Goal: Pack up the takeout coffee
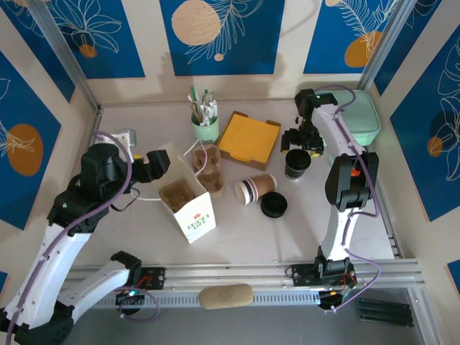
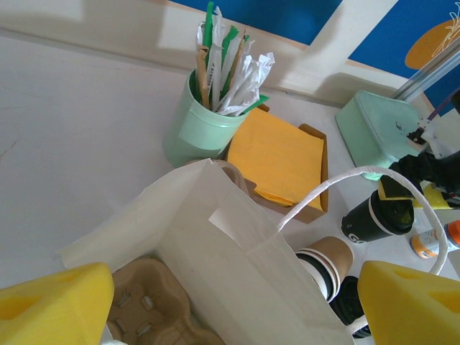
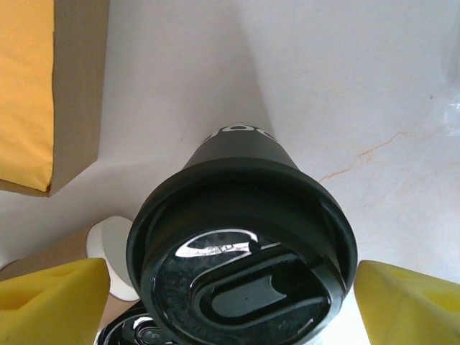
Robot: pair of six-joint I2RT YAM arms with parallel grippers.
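A stack of empty paper cups, kraft-brown with white and dark bands, lies on its side mid-table; it also shows as the kraft cups (image 2: 333, 261) past the bag and the kraft cups (image 3: 50, 253) at lower left. A black lid (image 1: 274, 205) lies loose beside it. My left gripper (image 1: 158, 164) is open over the white paper bag (image 1: 192, 208), with nothing between the yellow fingers (image 2: 54, 305). My right gripper (image 1: 302, 142) is open just above the takeout coffee, a lidded black cup (image 3: 241, 251), its fingers (image 3: 410, 302) apart from the lid on both sides.
A pulp cup carrier (image 2: 147, 313) sits inside the bag and another carrier (image 1: 208, 169) stands behind it. Further back are a mint-green cup of utensils (image 1: 205, 123) and a box of yellow napkins (image 1: 249, 138). A mint-green container (image 1: 359, 118) stands at the right.
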